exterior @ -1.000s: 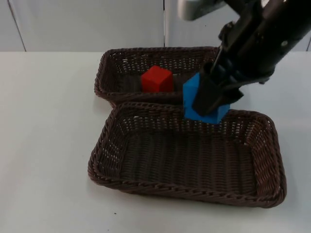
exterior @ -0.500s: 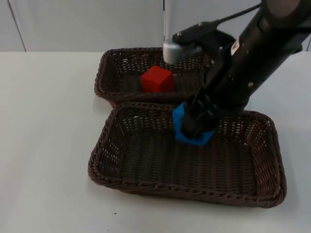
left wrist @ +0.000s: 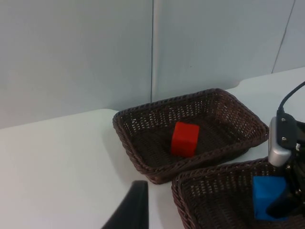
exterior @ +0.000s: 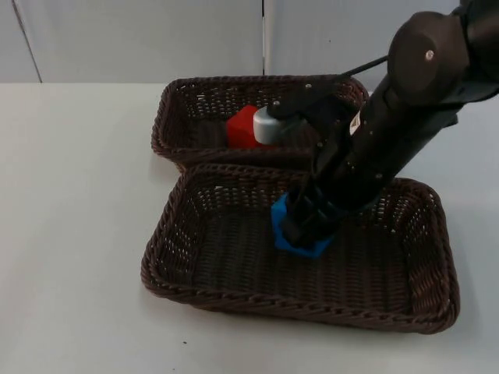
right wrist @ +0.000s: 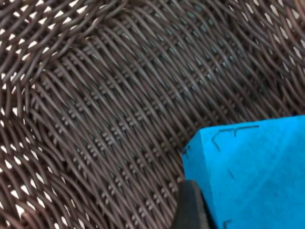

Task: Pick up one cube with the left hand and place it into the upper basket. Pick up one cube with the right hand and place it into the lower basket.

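The right tool (exterior: pixel 300 231) is gripping a blue cube (exterior: pixel 290 236) low inside the lower basket (exterior: pixel 195 292), close above its woven floor. Beyond it, a red cube (exterior: pixel 240 128) is sitting in the upper basket (exterior: pixel 168 117). The left tool (left wrist: pixel 131 210) is waiting above the white surface (exterior: pixel 70 195); whether it is open or closed cannot be told.

A blue cube (exterior: pixel 299 237) sits tilted inside the lower basket (exterior: pixel 195 292), a dark brown wicker tray, clasped by the right gripper (exterior: pixel 304 226); a red cube (exterior: pixel 243 127) rests on the floor of the matching upper basket (exterior: pixel 168 117) just behind
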Robot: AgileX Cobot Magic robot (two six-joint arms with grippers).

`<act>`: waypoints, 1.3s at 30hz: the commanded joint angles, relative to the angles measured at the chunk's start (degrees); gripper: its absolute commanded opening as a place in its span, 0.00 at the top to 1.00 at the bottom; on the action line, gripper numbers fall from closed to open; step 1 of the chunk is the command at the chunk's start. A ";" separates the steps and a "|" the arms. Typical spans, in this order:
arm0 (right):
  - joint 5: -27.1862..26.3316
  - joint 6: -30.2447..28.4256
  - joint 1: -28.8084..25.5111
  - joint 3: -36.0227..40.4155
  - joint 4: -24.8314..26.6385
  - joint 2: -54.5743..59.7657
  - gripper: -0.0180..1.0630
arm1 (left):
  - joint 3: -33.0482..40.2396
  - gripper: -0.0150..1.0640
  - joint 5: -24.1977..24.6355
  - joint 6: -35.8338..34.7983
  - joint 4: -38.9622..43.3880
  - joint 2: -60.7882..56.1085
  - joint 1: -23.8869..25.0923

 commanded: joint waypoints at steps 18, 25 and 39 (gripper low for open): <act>1.47 -0.39 0.36 0.01 0.20 -1.22 0.22 | 0.22 0.09 -0.59 -0.16 0.19 -0.39 -0.22; 4.96 0.88 0.36 0.01 0.20 -10.15 0.22 | 0.22 0.09 -0.59 -0.16 0.19 -0.39 -0.22; 8.73 1.13 0.36 0.01 0.20 -28.58 0.22 | 0.22 0.09 -0.59 -0.16 0.19 -0.39 -0.22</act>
